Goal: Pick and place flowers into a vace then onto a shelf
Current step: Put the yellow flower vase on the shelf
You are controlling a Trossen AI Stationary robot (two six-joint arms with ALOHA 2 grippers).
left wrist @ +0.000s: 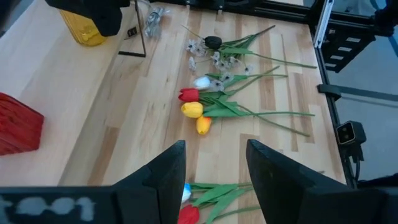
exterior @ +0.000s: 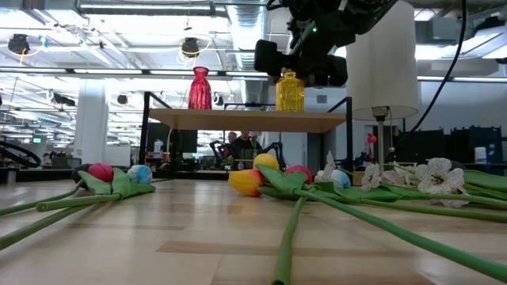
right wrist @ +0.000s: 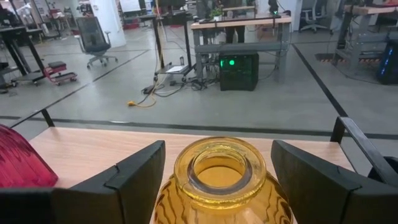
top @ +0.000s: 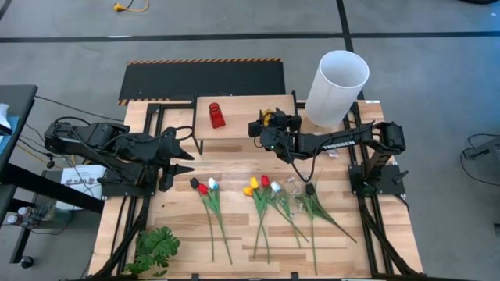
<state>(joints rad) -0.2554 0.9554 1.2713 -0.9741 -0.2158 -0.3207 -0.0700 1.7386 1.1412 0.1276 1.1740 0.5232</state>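
So the flowers (top: 262,204) are all lying flat on the table (top: 234,234), none in a vase. Their long axes run roughly front to back: heads point toward the shelf (top: 238,115), stems trail toward the near edge, fanning out a bit. There's a left group of three with black, red and white heads, and a right bunch (left wrist: 205,106) with yellow, red and white heads plus the little white blossoms (exterior: 432,176) and a dark head next to them. The right gripper (right wrist: 217,168) is up at the shelf with its fingers spread wide on either side of the yellow vase (right wrist: 219,180)'s neck; can't see them actually touching the glass. That vase stands upright on the shelf, with a red vase (top: 216,115) upright further along it. The left gripper (left wrist: 214,168) hovers off to the left of the table, fingers apart and empty, aimed toward the flowers. A big white cylinder (top: 336,87) stands by the back right corner, and a leafy sprig (top: 156,248) lies at the front left.
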